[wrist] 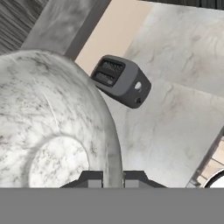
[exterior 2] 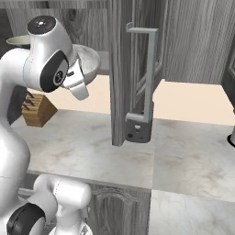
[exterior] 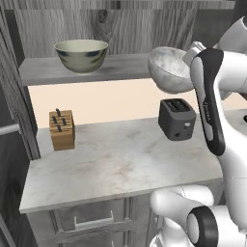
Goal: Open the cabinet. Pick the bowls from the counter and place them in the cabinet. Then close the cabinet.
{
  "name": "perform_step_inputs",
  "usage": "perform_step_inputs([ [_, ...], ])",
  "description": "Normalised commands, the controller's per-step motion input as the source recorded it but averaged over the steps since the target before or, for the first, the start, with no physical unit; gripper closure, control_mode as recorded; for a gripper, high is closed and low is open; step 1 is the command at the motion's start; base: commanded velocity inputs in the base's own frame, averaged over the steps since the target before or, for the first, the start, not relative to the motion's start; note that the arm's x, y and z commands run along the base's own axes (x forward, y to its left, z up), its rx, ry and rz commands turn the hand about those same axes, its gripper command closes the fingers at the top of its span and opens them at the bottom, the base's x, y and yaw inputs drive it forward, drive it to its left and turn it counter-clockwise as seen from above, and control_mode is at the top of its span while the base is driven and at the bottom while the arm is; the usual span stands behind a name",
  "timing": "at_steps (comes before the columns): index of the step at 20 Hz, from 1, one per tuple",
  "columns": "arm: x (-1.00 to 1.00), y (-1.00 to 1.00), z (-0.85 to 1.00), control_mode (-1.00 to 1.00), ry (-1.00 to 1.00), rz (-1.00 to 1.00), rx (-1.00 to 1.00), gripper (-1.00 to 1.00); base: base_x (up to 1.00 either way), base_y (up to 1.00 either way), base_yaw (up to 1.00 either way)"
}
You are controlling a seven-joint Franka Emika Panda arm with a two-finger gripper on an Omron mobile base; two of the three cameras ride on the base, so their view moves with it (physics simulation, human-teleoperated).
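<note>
Two bowls are in sight. The beige bowl (exterior: 81, 55) stands on the cabinet shelf (exterior: 48, 71) near its left end. The marbled bowl (exterior: 170, 68) hangs in the air by the shelf's right end, its rim clamped in the gripper (wrist: 113, 177). On the counter (exterior: 120, 161) stand one toaster (exterior: 176, 118) and one knife block (exterior: 61, 129).

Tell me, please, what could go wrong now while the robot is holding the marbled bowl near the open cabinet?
The claw pinches only the rim of the marbled bowl, which hangs tilted above the toaster; it might slip and fall there. Moving in, it may knock the shelf edge or the beige bowl.
</note>
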Motion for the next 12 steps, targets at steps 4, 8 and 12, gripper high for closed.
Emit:
perform_step_inputs([
  [4,0.28,0.00,0.26,-1.00,0.00,0.00,0.00,1.00,0.00,0.00,0.00],
  [8,0.38,0.00,0.16,-1.00,0.00,0.00,0.00,1.00,0.00,0.00,0.00],
  [12,0.38,0.00,0.09,-1.00,0.00,0.00,0.00,1.00,0.00,0.00,0.00],
])
